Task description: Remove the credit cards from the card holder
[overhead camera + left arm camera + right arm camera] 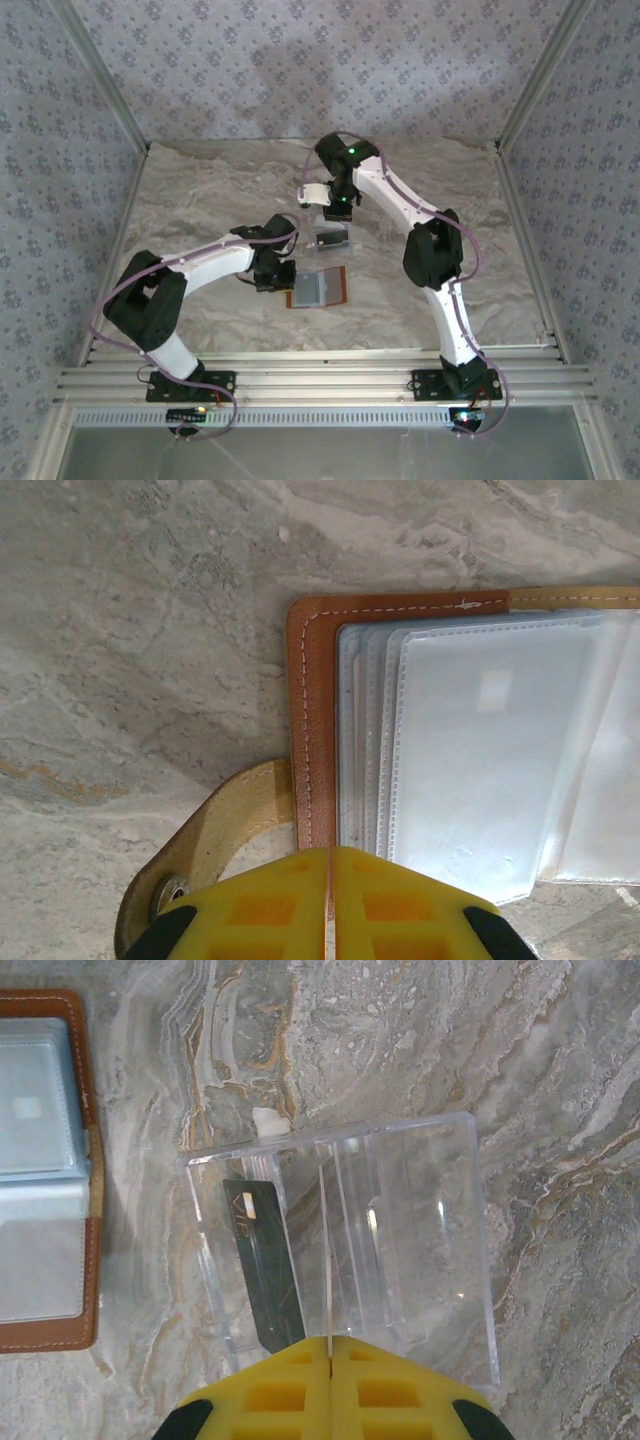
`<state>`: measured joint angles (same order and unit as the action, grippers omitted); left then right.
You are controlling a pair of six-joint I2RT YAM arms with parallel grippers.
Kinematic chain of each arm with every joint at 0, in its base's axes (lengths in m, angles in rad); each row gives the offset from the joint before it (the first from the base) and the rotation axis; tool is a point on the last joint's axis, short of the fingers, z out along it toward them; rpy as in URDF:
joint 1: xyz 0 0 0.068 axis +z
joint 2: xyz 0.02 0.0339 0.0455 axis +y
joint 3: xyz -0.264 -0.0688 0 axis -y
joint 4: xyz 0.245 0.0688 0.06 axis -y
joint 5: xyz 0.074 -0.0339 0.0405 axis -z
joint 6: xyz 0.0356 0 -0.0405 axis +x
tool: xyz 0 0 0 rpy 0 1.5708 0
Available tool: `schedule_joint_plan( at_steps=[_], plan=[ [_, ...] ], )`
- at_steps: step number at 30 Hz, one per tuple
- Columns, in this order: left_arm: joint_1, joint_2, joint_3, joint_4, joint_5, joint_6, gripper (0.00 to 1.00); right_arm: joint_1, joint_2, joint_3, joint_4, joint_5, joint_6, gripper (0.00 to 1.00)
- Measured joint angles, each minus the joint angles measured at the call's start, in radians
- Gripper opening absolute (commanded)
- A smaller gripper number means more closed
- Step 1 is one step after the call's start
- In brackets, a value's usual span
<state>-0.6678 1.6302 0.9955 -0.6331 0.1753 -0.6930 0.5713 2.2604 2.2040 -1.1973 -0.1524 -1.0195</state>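
Observation:
The card holder [318, 287] lies open on the marble table, brown leather with clear grey-blue sleeves [480, 760] facing up. My left gripper [330, 852] is shut on its brown stitched rim [308, 730], beside the side tab [215, 830]. My right gripper [329, 1340] hangs over the clear plastic rack [420, 1250], shut on a thin pale credit card [326, 1260] seen edge-on and standing down into a slot. A dark grey credit card [262, 1260] leans in the slot to its left. From above, the right gripper [340, 205] is just behind the rack [330, 238].
The card holder [45, 1170] lies just left of the rack in the right wrist view. Patterned walls and metal rails close in the table [450, 200] at the back and on both sides. Bare marble spreads to the right and far left.

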Motion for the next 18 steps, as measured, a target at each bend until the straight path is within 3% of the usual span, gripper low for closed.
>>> schedule_joint_plan(
  at_steps=[18],
  plan=[
    [0.0,0.0,0.0,-0.003,-0.008,-0.007,0.11,-0.002,0.079,0.011,0.038,0.0,-0.02,0.0]
  ],
)
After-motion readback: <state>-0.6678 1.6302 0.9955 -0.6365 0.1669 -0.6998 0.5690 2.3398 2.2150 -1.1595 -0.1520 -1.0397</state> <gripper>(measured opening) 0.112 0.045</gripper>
